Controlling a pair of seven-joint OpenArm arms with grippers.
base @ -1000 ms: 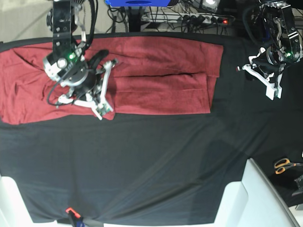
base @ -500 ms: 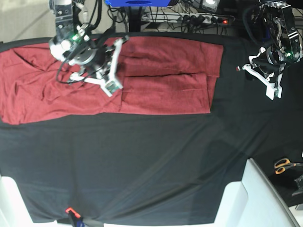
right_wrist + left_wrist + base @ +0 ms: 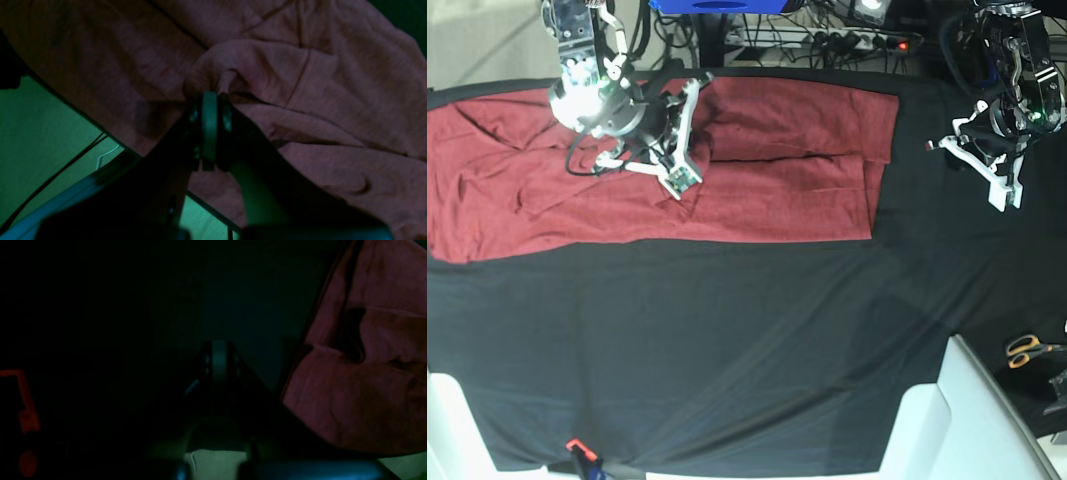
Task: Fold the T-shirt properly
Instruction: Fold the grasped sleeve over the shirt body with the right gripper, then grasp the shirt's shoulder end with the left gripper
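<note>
Right pincer (image 3: 682, 180) has swung from the shirt's near edge up toward the far side; it is closed on a pinch of the shirt (image 3: 767, 190), which lies flat along the table's (image 3: 747, 350) far edge. Left pincer (image 3: 1005, 195) is closed, empty, right of shirt. Best to lift the fold slowly, keeping edges aligned.

Plain brick-red T-shirt (image 3: 767, 170), seemingly printless.

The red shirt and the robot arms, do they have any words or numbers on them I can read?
None can be read.
T-shirt: plain, no print.
Right gripper: a small green circuit board, too small to read.
Left gripper: no writing visible.
Black cloth: no writing.
</note>
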